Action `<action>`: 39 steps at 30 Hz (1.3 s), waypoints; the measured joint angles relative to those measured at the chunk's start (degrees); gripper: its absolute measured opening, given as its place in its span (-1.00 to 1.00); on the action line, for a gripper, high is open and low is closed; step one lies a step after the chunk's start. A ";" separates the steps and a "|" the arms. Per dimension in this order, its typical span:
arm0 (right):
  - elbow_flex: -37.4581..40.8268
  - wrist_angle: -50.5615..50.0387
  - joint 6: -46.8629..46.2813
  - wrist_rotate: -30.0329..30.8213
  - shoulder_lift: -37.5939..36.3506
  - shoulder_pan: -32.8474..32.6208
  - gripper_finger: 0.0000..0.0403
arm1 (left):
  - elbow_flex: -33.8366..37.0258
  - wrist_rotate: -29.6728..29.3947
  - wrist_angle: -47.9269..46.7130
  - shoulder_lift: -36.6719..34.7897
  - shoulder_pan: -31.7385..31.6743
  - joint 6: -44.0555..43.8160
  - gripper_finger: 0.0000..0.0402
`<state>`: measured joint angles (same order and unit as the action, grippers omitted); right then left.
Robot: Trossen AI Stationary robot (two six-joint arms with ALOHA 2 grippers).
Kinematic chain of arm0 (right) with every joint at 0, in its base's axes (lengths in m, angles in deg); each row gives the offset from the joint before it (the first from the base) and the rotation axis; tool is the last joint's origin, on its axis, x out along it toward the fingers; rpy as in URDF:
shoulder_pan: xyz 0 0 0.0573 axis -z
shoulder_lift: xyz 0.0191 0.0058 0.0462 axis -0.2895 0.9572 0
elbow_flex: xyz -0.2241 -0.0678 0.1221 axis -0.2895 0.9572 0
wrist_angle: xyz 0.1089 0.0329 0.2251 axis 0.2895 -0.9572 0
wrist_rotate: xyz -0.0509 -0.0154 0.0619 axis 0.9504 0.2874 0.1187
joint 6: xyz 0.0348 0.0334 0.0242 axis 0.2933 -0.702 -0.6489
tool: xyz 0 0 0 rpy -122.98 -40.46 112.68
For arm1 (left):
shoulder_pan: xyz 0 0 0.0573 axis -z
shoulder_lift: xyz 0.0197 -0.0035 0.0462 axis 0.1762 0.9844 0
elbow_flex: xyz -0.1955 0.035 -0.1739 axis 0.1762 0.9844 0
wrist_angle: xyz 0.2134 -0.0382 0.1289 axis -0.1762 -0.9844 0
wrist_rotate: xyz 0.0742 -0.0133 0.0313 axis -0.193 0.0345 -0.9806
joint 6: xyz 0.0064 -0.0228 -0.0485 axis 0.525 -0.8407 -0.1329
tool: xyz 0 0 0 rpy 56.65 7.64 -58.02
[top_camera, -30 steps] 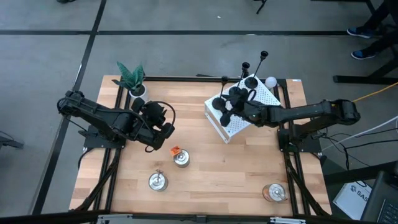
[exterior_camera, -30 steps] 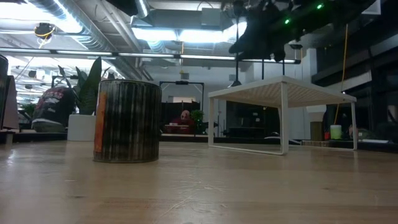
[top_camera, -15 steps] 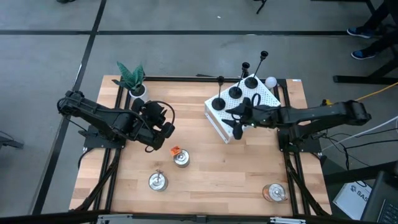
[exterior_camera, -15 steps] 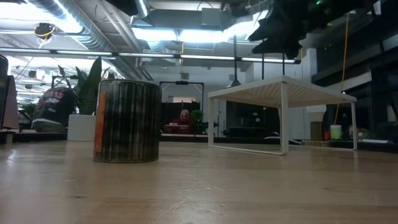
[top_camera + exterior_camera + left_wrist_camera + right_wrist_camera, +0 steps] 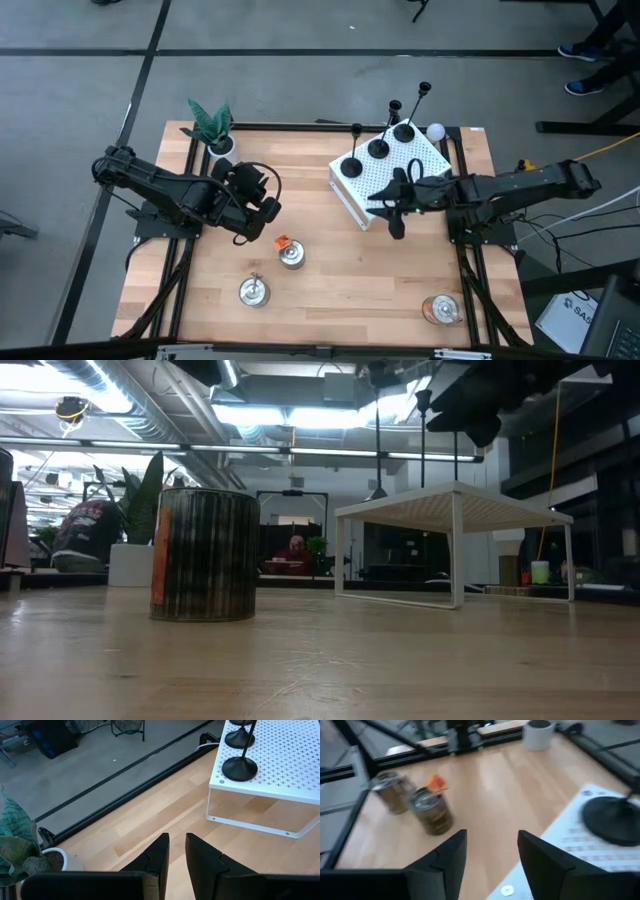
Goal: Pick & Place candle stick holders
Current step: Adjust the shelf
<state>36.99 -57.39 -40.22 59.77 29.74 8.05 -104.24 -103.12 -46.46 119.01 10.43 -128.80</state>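
Right hand [image 5: 397, 205] nearer, fingers apart, empty | three slim matte-black candle stick holders [image 5: 378, 148] upright on white perforated shelf [image 5: 420, 160], beyond fingertips | left hand [image 5: 268, 208] near-closed, well apart across wooden bench [image 5: 340, 270]

The right arm reaches in from its base at the right edge of the surface, stretched out nearly level toward the middle, its wrist turned so the right tool [image 5: 396, 215] points down and a little toward the left arm. Its fingers [image 5: 451, 854] stand apart with nothing between them. The left arm is folded at the elbow, forearm angled toward the middle, and the left tool [image 5: 268, 208] has its fingers [image 5: 159, 854] nearly together, empty.
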 joint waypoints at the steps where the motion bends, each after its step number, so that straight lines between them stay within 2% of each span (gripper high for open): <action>1: 0.00 -0.32 0.12 -1.03 0.00 -0.21 -0.14 | 0.00 0.00 0.00 0.00 0.00 0.00 -0.71; 9: 0.00 -2.46 -0.41 -4.38 0.02 -1.31 -0.36 | 0.00 0.48 0.00 0.00 0.01 0.00 -0.71; 18: 0.00 -4.86 -5.09 -14.42 0.04 -1.33 -0.91 | 0.00 2.86 0.09 0.00 0.00 -1.09 -0.71; 20: 0.00 -6.06 -6.55 -15.16 0.04 -1.42 -0.96 | 0.00 3.99 0.20 0.00 0.01 -1.47 -0.71; 30: 0.00 -14.20 -17.31 -14.84 0.07 -5.37 -0.97 | 0.00 4.64 0.22 0.00 0.02 -1.49 -0.71; 34: 0.00 -18.94 -19.80 -10.95 0.41 -7.42 -0.97 | 0.00 4.20 0.21 -0.01 0.01 -1.49 -0.71; 39: 0.00 -21.49 -18.23 -2.82 3.03 -10.56 -0.98 | 0.00 3.79 0.22 -0.02 0.02 -1.49 -0.71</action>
<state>36.99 -78.88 -58.45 56.95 32.76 -2.51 -104.24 -99.33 -46.24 118.99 10.44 -130.29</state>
